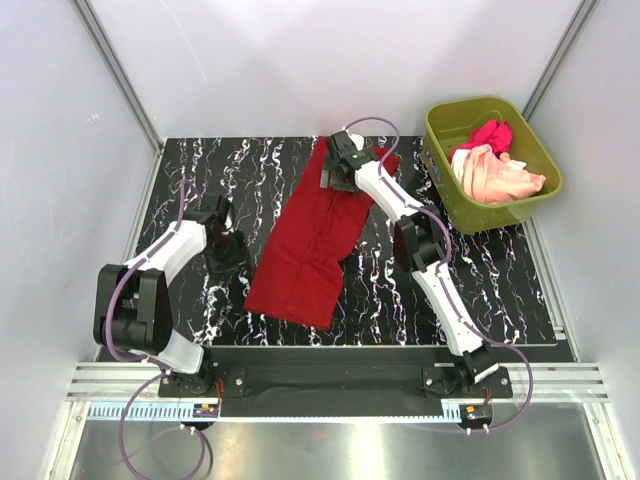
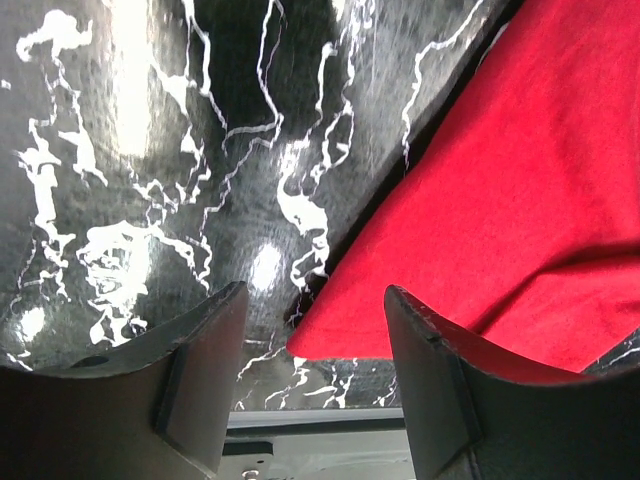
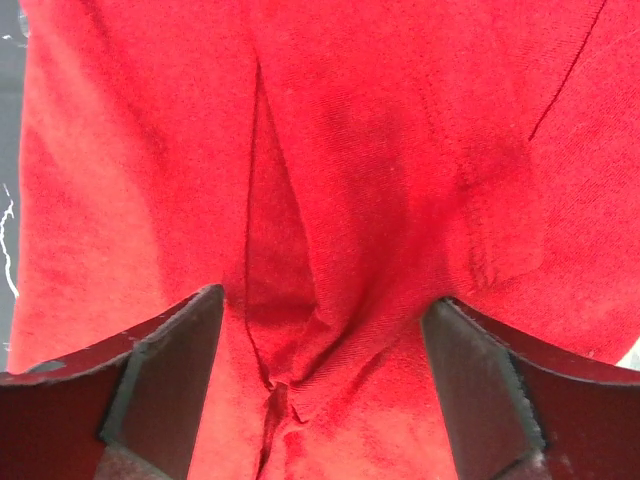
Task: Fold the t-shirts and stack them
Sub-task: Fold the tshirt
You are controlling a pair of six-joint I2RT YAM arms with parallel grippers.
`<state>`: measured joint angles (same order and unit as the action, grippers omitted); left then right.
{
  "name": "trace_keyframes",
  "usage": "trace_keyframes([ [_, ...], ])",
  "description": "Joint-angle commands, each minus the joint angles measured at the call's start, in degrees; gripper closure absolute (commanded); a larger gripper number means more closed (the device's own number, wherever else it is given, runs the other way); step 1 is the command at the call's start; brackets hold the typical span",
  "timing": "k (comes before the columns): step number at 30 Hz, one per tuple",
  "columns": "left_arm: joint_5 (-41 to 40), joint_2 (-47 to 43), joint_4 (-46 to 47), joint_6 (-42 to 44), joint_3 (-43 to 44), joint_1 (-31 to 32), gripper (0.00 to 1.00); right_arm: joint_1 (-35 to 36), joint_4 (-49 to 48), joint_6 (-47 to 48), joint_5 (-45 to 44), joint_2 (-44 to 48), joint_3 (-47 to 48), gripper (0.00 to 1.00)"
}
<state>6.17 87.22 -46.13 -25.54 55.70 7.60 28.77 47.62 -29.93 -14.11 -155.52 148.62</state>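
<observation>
On black marbled table (image 1: 480, 280), deep red t-shirt (image 1: 310, 240) lies centre as a long narrow strip, running near-left to far-right. Olive tub (image 1: 478, 213) sits far right w/ pale peach t-shirt (image 1: 500, 177) & magenta-pink t-shirt (image 1: 487, 133) bunched inside. Right gripper (image 3: 320, 300) hangs over red shirt's far end, jaws wide apart astride a wrinkle, gripping nothing. Left gripper (image 2: 315, 300) is partly open, empty, over bare table just left of shirt's edge.

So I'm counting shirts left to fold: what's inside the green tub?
A magenta-pink shirt and a pale peach shirt lie crumpled in the tub, the pink one toward the far side. Anything beneath them is covered.
</observation>
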Motion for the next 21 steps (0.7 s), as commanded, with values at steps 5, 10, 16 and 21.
trace_keyframes([
  [5, 3.66, -3.38, 2.36, 0.14, -3.05, 0.05, 0.37, -0.30, -2.37, 12.35, 1.89, -0.14, 7.74, 0.09],
  [10, 5.87, 1.36, 3.76, 0.93, -2.97, 0.05, 0.37, -0.39, 0.89, 11.66, 3.11, 16.10, -5.31, 0.03],
  [16, 4.46, 4.62, 5.00, 2.07, -2.27, 0.14, 0.39, -0.04, 7.86, 5.07, 16.43, 36.22, -31.88, 0.02],
  [21, 7.17, 5.24, 5.88, 1.81, -3.67, 0.14, 0.42, 1.89, -6.37, -5.98, 31.03, 57.74, -62.79, 0.09],
])
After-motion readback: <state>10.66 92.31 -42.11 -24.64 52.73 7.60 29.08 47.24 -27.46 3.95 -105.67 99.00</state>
